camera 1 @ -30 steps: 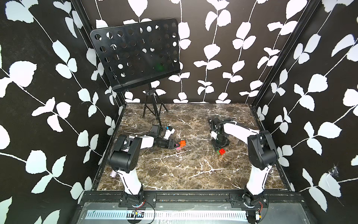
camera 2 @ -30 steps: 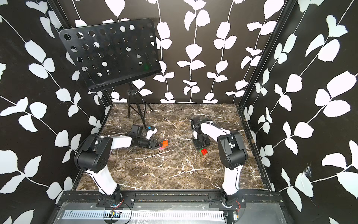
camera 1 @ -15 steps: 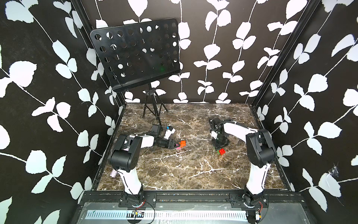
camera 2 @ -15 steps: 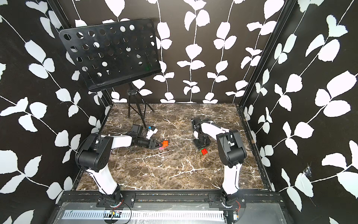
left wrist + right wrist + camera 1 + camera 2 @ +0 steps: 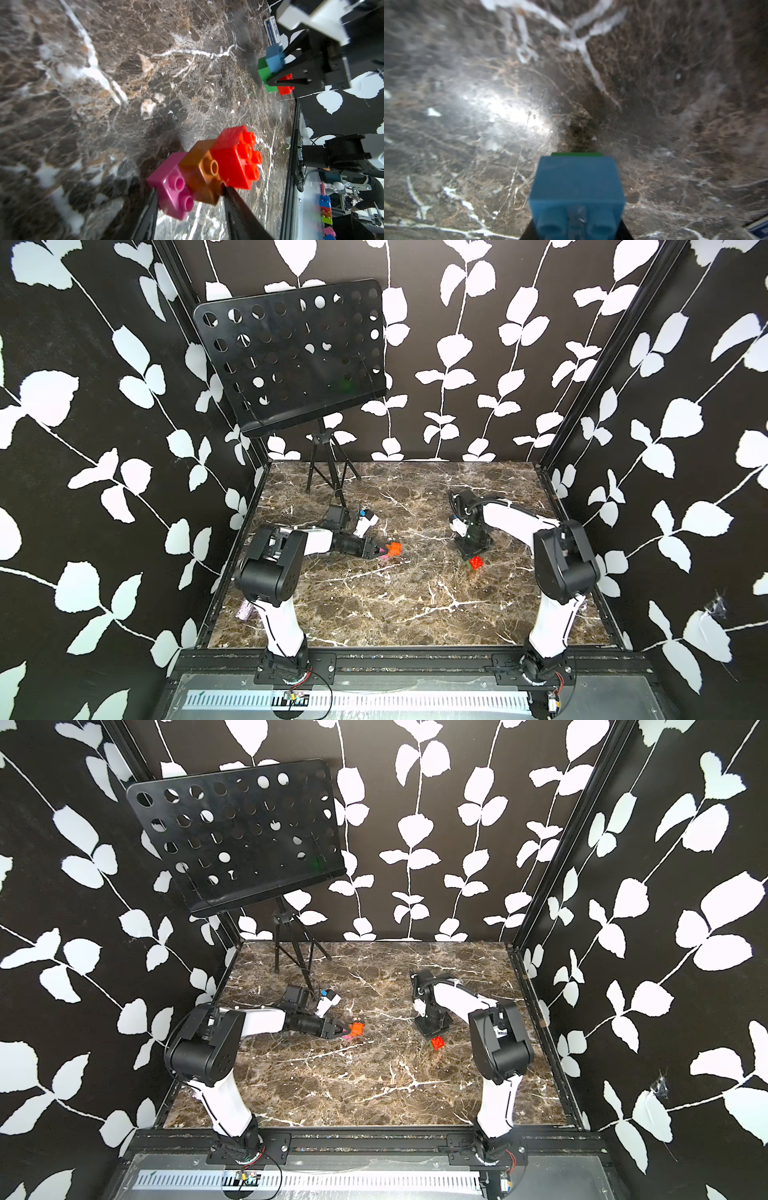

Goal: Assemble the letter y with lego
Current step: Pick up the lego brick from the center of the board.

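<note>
Table [image 5: 395, 614]: brown marble. The stretch between the two grippers is bare, with nothing on the line from one to the other.
Music stand [image 5: 291, 352]: black, behind the left gripper [image 5: 380, 551] and close to it. Judged no hindrance to a move toward the middle.
Right gripper [image 5: 468, 559]: points down, jaws drawn narrow on the fork piece [image 5: 270, 70]. Cannot tell whether the piece rests on the marble or hangs just over it.
Left gripper: lies low and near level, jaws narrow, clamped across the back end of the stem piece [image 5: 207, 166].
Fork piece: the green brick [image 5: 264, 70] is the bar, with the blue brick [image 5: 577, 182] and a red one on it. The blue one sits between the right jaws. Judged: gripping from above leaves the green face free for joining.
Stem piece: pink, orange and red bricks in a stepped row. The red end juts ahead of the left fingertips, studs bare. Judged: held by the pink-orange end so the red end can press home.
Letter y: not yet joined; the two halves are well apart.
Card box [image 5: 271, 31]: small, blue and white, flat on the marble near the right gripper, on its far side from the left gripper. Likely out of the way.
</note>
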Motion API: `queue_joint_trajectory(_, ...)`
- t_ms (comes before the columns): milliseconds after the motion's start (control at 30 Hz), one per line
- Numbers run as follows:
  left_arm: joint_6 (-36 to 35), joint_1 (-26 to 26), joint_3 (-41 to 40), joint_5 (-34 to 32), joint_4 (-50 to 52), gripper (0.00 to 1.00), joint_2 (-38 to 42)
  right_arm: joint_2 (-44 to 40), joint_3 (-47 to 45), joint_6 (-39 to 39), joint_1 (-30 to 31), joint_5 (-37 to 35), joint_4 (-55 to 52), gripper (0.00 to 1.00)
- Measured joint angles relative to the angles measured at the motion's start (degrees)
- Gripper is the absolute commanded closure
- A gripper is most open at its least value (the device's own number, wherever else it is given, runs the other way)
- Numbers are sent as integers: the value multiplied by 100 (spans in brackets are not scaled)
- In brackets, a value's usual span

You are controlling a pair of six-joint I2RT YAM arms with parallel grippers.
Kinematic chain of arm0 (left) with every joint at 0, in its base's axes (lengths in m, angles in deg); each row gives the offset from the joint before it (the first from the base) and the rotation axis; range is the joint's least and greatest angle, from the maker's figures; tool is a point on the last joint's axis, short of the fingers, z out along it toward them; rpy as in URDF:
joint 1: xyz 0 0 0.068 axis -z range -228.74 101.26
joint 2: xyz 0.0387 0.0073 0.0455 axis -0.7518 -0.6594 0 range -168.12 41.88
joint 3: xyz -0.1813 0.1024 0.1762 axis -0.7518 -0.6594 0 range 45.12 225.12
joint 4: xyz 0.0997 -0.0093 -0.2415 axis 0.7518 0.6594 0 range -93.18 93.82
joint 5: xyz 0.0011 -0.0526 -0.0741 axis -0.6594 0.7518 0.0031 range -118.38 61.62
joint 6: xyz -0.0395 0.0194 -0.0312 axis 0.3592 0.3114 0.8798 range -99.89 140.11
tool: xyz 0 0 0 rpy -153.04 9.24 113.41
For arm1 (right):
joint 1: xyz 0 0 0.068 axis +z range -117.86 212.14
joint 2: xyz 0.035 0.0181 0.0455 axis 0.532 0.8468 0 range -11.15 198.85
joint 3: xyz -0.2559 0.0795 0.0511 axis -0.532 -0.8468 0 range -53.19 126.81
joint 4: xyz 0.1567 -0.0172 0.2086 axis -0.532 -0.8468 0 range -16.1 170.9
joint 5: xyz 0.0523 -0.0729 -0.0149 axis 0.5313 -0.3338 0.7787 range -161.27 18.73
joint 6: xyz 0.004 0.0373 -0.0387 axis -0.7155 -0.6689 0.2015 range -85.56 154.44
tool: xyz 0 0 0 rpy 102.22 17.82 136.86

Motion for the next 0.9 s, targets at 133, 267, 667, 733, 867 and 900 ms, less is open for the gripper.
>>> queue_joint_trajectory(133,-9,52,87,39,-2,48,-87,-365,387,498,356,44,7,73)
queue_joint_trajectory(267,28,70,144,52,20,49,-133,-354,931,1008,826,173,90,74)
queue_joint_trajectory(667,470,59,-79,109,-236,50,-90,428,1853,2374,1799,350,103,76)
queue_joint_trajectory(733,555,59,-96,120,-284,50,-90,442,1932,2629,1871,385,107,76)
queue_joint_trajectory(867,717,55,-120,149,-339,51,-96,573,2256,3058,1958,409,85,76)
queue_joint_trajectory(900,752,48,-127,168,-348,51,-103,640,2356,3139,1967,411,74,76)
